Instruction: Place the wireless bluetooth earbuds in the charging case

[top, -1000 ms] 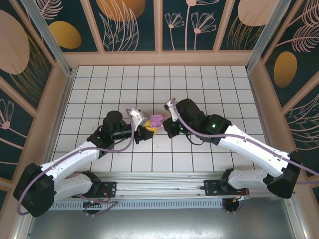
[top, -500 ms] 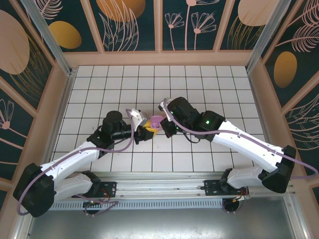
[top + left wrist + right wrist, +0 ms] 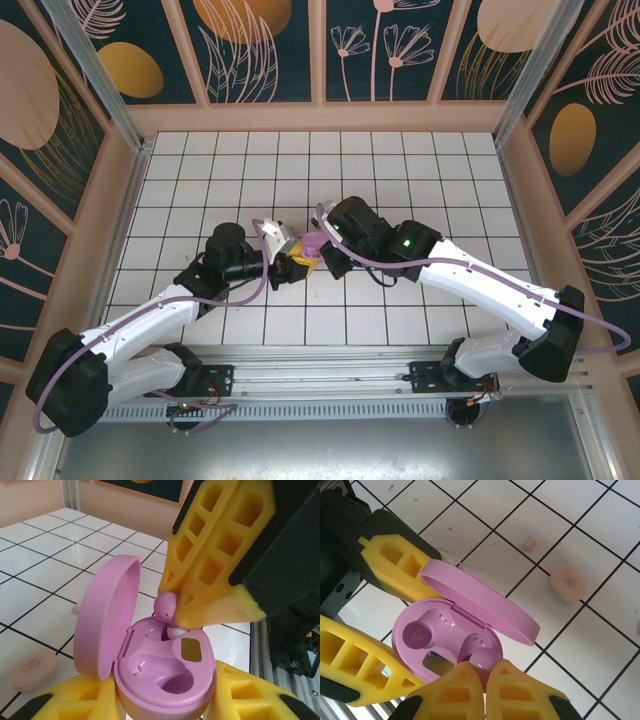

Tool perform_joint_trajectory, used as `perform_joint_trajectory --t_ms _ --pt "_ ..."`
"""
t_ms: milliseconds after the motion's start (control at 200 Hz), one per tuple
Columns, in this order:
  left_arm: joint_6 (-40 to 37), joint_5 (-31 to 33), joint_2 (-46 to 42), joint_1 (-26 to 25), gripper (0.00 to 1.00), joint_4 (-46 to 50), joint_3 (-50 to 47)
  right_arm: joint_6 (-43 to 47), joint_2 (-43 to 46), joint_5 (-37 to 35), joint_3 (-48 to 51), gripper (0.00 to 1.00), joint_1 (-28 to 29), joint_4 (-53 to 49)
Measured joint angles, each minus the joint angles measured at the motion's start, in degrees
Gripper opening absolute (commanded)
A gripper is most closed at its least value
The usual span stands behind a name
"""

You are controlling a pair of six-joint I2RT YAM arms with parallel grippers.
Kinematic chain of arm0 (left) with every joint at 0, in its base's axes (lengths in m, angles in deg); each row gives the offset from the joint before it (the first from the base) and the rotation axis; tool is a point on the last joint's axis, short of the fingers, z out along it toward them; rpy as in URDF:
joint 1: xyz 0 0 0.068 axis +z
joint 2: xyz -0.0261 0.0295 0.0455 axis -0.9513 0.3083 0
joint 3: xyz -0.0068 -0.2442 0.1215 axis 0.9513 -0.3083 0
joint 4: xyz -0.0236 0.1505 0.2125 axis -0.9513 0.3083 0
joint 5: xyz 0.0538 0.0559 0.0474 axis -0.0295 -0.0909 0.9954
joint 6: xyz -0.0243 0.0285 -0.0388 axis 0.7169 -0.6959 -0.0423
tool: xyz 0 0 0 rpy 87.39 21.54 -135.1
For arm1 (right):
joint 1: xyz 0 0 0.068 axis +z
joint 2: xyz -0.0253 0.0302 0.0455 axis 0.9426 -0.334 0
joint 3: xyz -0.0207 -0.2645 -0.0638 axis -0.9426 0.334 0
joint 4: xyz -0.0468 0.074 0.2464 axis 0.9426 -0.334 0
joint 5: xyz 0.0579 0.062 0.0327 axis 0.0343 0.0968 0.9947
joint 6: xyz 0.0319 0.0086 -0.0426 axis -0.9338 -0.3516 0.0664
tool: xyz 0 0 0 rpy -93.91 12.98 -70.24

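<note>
1. Charging case [image 3: 165, 680]: left gripper [image 3: 162, 700] clamps both flanks, so sideways approach is blocked.
2. Raised lid [image 3: 107, 615] walls off the case's hinge edge.
3. Right gripper [image 3: 485, 672], pinching purple earbud [image 3: 484, 657], occupies the space above one socket.
4. Second socket [image 3: 175, 682] is open from above.
5. Tiles [image 3: 40, 580] beyond the lid: flat pink disc [image 3: 32, 667] and small pink scrap [image 3: 76, 608] lie loose.

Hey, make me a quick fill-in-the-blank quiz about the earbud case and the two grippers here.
The left gripper holds the case with its lid ___.
The right gripper pinches a lilac ___ over the case.
The uncovered socket is ___.
Missing: open; earbud; empty.
</note>
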State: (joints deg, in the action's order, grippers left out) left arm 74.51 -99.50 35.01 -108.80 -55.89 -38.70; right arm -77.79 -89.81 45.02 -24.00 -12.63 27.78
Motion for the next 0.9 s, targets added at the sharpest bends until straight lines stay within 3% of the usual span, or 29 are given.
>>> perform_joint_trajectory --t_ms 490,896 --pt "0.6 -0.7 0.0 0.0 0.23 0.0 0.0 2.6 -0.9 0.5 -1.0 0.26 0.0 -1.0" --pt "0.6 -1.1 0.0 0.0 0.23 0.0 0.0 3.3 -0.6 1.9 -1.0 0.28 0.0 -0.9"
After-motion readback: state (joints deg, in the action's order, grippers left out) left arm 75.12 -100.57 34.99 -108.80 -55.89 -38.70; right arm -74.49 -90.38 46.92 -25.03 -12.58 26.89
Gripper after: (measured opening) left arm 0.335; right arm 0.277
